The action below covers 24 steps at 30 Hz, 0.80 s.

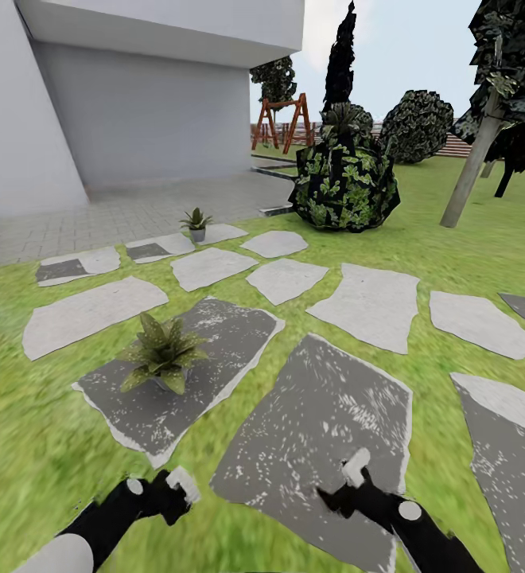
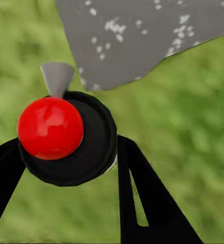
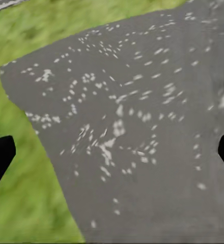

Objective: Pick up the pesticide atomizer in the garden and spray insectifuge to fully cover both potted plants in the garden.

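1. At left centre of the head view, a low rosette of pointed green leaves in a tiny grey pot [image 1: 162,355] is seen standing on a dark grey speckled stepping stone [image 1: 215,334].
2. Further up, a second small potted rosette [image 1: 196,224] is seen on a pale stone [image 1: 163,245].
3. At the bottom edge, the left gripper [image 1: 179,487] and right gripper [image 1: 350,477] are held over green lawn [image 1: 24,446] and stone.
4. The right jaws are spread wide; the left jaws' state cannot be told.

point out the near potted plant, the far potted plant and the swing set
near potted plant [image 1: 161,352], head view, middle of its leaf rosette
far potted plant [image 1: 196,222], head view, leaves just above the grey pot
swing set [image 1: 282,119], head view, wooden frame
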Available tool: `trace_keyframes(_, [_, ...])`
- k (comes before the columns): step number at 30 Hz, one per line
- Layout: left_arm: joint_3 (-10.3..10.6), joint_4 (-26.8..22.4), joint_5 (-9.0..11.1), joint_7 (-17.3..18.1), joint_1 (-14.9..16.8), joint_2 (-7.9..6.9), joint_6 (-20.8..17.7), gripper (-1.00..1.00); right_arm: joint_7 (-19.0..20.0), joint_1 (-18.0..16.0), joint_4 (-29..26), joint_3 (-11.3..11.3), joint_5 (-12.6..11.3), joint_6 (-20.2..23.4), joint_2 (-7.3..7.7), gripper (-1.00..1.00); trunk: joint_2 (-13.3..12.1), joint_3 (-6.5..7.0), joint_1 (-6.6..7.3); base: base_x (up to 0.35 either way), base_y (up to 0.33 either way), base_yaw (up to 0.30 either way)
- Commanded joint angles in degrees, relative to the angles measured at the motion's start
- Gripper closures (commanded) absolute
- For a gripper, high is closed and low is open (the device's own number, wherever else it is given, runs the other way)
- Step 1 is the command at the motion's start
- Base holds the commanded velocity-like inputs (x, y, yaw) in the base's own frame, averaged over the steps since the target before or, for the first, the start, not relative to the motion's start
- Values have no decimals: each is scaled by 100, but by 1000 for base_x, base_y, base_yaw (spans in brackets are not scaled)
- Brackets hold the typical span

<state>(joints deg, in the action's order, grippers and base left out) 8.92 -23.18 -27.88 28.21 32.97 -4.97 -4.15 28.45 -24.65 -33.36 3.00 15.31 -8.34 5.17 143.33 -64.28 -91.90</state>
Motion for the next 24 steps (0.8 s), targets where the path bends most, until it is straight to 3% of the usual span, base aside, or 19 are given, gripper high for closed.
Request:
trace_keyframes(1, [-69,-15,291,-340,-104,4,-8,100,-397,4,251,-225,54,-277,9,-100,2,-4,2,0,0,0])
trace_keyframes(2, [-132,-13,733,-796,-249,9,124,100,-903,19,599,-522,53,-745,10,-100,2,-4,2,0,0,0])
trace_keyframes(4, [-176,-12,1408,-1448,-581,7,659,100,-1734,32,1178,-806,56,-1668,10,-100,2,-4,2,0,0,0])
trace_keyframes(5, [-184,-11,1625,-1690,-715,7,916,100,-2098,36,1433,-859,56,-1985,13,-100,2,-4,2,0,0,0])
trace_keyframes(7, [-194,-5,2102,-2430,-1050,9,1535,100,-3318,52,2261,-928,49,-2731,18,-100,2,-4,2,0,0,0])
trace_keyframes(9, [-191,69,2360,-2911,-1232,17,1791,100,-4114,102,2806,-940,52,-3504,14,-100,2,-4,2,0,0,0])
trace_keyframes(11, [-190,207,2517,-3126,-1309,23,1946,100,-4466,187,3062,-941,57,-4288,11,-100,2,-4,2,0,0,0])
trace_keyframes(13, [-185,468,2576,-3176,-1340,23,2113,100,-4593,305,3154,-941,60,-4777,-1,-100,2,-4,2,0,0,0])
trace_keyframes(24, [-189,674,2601,-3232,-1549,156,2242,100,-4650,355,3179,-950,32,-4914,-60,-100,2,-4,2,119,-148,0])
